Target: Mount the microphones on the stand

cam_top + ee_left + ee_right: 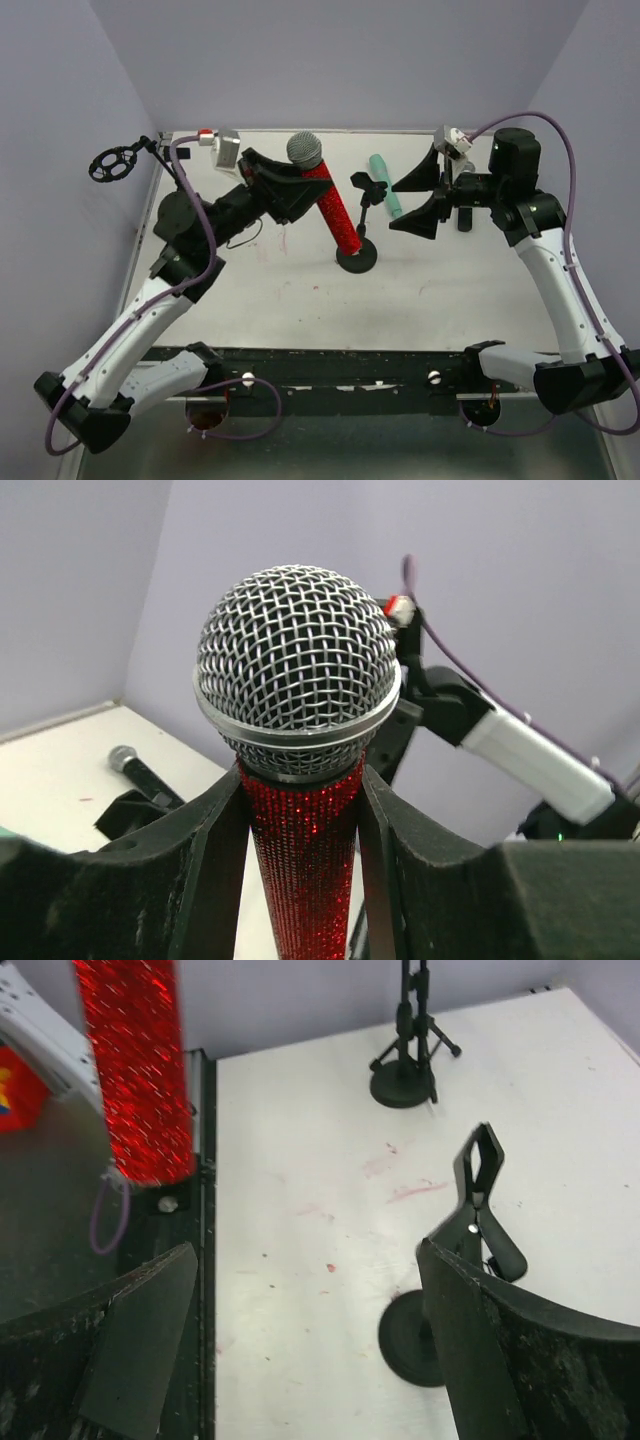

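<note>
Red microphone (330, 205) is pinched in the left hand (303, 810), with the fingers (215, 860) clamped on the glitter handle just below the silver mesh head. It is held in the air over the middle of the counter (450, 290). Its long axis is tilted, head up and toward the far-left corner, tail down and toward the stand (357, 262).

The stand is set near the counter's centre. Its clip (478, 1185) is seen empty, just right of the handle and apart from it. In the right wrist view a clear gap is seen between the tail end and the clip.

Right hand (392, 207) is spread wide with nothing held, just right of the clip, fingers pointed toward it.

Mint-green microphone (385, 185) is laid flat on the counter toward the far edge, between the stand and the right hand, long axis roughly near-to-far. Black microphone (140, 770) is seen lying on the right side of the counter, partly under the right hand.

Judged step: the handle is to be seated in the clip. The clip lies to the right of the held handle, so the move belongs to the left arm, going rightward. The right hand is nearer the clip and could steady it.
</note>
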`<state>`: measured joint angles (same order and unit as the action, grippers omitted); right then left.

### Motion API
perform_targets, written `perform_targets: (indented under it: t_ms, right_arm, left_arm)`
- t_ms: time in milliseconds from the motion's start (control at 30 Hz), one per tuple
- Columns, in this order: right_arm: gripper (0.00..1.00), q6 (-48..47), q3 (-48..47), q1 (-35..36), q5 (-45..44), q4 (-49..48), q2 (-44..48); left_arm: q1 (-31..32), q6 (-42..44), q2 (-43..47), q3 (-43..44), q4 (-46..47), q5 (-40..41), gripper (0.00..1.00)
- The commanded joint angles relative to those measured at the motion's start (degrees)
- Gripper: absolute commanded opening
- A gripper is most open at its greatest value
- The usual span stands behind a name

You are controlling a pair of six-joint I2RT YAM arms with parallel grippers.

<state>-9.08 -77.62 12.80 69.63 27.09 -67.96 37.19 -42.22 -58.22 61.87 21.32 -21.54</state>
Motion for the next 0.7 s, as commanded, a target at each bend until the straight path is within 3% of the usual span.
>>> perform_targets:
  t_ms: [0,133,267,500,667]
  right_arm:
    - [1.0,-22.6,1.2,0.4,-8.7,14.7,-3.4]
    - [0.99,-21.0,-1.2,0.6,-8.8,13.4,-7.8]
    - [0.97,-17.3,-5.6,3.6,-11.9,10.9,-10.3]
    - [0.92,-13.9,-12.2,8.7,-16.2,9.5,-15.2]
    - [0.93,-14.2,-14.2,8.7,-20.6,10.4,-15.6]
  left_arm:
    - [-3.0,15.3,9.4,0.0,-16.8,-10.3,0.0]
    - [-3.2,27.2,15.4,-2.4,-28.6,-6.9,0.0]
    - [-3.3,33.9,21.2,-7.2,-32.7,-4.2,0.0]
    - [-3.3,41.5,26.9,-15.5,-32.4,-1.5,0.0]
    - [-3.3,42.0,28.7,-21.1,-29.8,-0.6,0.0]
